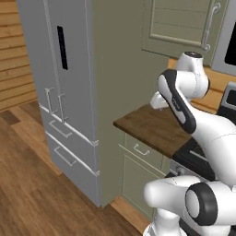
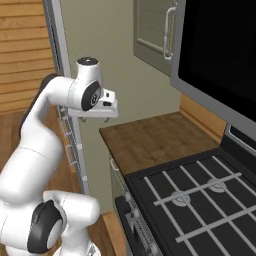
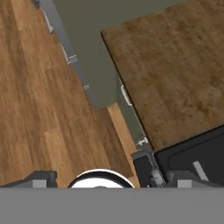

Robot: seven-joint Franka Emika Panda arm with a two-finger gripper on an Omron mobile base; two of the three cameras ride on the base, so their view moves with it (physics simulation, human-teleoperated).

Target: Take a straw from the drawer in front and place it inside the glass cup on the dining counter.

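Observation:
The sage-green drawer (image 1: pixel 146 153) sits shut under a short wood countertop (image 1: pixel 152 126), its small silver bar handle (image 3: pixel 126 95) facing out. My gripper (image 2: pixel 95 120) hovers over the floor in front of the counter, pointing down, well above the drawer. In the hand view its dark fingertips (image 3: pixel 43 179) stand far apart with nothing between them, so the gripper (image 3: pixel 113 180) is open and empty. The straw is hidden. The glass cup and the dining counter are out of view.
A tall grey fridge (image 1: pixel 69 92) with long handles stands left of the counter. A black stove top (image 2: pixel 200 190) adjoins it on the right, with a dark microwave (image 2: pixel 220 50) and a green wall cabinet (image 1: pixel 184 23) above. Wood floor (image 1: pixel 27 184) lies in front.

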